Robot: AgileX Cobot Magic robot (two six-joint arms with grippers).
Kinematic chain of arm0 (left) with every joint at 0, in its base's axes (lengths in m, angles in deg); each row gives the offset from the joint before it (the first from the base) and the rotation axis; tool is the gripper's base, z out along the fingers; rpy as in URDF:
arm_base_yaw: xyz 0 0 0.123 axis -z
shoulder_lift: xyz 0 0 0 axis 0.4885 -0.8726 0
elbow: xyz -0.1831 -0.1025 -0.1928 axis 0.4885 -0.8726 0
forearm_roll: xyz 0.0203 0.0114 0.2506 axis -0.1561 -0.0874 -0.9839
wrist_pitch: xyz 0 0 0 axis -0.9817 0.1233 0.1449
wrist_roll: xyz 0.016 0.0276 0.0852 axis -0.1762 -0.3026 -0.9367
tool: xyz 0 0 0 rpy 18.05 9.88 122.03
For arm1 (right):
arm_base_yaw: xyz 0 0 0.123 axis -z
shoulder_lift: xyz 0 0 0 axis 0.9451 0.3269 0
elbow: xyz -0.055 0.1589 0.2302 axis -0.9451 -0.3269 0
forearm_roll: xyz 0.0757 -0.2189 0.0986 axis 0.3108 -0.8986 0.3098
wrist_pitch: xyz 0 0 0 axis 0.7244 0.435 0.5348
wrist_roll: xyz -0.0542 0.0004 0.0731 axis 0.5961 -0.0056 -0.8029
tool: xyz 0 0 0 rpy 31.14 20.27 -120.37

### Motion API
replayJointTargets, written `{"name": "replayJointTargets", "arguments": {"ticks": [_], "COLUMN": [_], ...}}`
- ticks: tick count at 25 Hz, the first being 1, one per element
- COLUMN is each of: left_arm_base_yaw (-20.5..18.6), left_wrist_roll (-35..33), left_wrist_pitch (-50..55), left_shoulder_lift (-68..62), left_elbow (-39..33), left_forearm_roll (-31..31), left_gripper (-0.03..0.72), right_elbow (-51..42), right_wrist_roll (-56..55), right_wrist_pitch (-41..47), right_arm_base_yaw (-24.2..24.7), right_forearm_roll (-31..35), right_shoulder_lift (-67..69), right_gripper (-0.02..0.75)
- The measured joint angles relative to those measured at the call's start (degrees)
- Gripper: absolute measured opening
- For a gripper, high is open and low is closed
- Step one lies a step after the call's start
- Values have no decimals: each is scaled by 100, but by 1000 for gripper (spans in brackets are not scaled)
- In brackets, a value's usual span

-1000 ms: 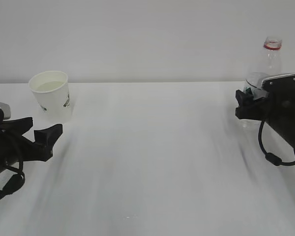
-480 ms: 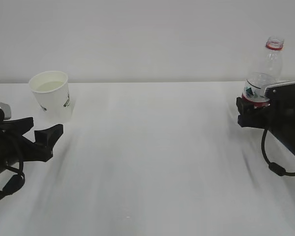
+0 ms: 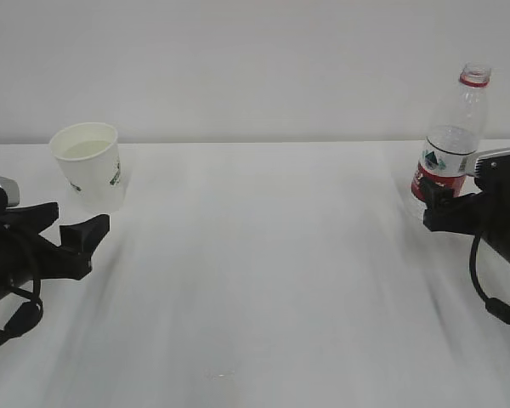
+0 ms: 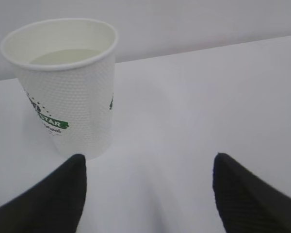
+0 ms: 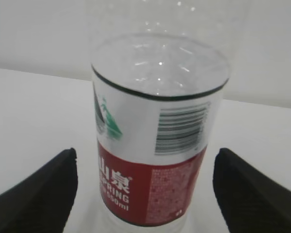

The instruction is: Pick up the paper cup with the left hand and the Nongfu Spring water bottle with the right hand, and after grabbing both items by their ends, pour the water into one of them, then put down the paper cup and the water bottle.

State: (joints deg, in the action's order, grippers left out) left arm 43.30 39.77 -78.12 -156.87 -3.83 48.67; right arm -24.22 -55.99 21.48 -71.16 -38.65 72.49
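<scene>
Both hands' fingers spread apart, empty; water bottle (image 3: 450, 144) base hidden behind right hand (image 3: 449, 210).

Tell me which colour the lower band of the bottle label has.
Red, with white lettering, on the Nongfu Spring water bottle; the right wrist view shows it best.

The left hand's claw (image 3: 83, 238) and the right hand's claw (image 3: 433, 208) both rest low, jaws spread, empty.

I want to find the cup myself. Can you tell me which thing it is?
Look at the white table and go to its far left side. The cup stands there, just past the left black tool. It is short, white and dimpled with green letters, unlike the tall clear bottle far right.
</scene>
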Motion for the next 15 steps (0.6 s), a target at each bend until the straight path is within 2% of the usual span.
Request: {"name": "replayJointTargets", "arguments": {"ticks": [7,15], "left_arm_base_yaw": [0,0], "left_wrist_roll": [0,0], "left_wrist_pitch": [0,14], "left_shoulder_lift": [108,1016], "left_elbow": [0,-11], "left_forearm_roll": [-65,-65], "left_gripper": [589,589], "right_elbow": [-573,-1046], "right_wrist_roll": [-10,1], "right_wrist_pitch": [-10,-10], "right_arm_base_yaw": [0,0], "right_forearm_roll": [0,-33], "right_shoulder_lift": [-603,-1303], "right_gripper": [652,643]}}
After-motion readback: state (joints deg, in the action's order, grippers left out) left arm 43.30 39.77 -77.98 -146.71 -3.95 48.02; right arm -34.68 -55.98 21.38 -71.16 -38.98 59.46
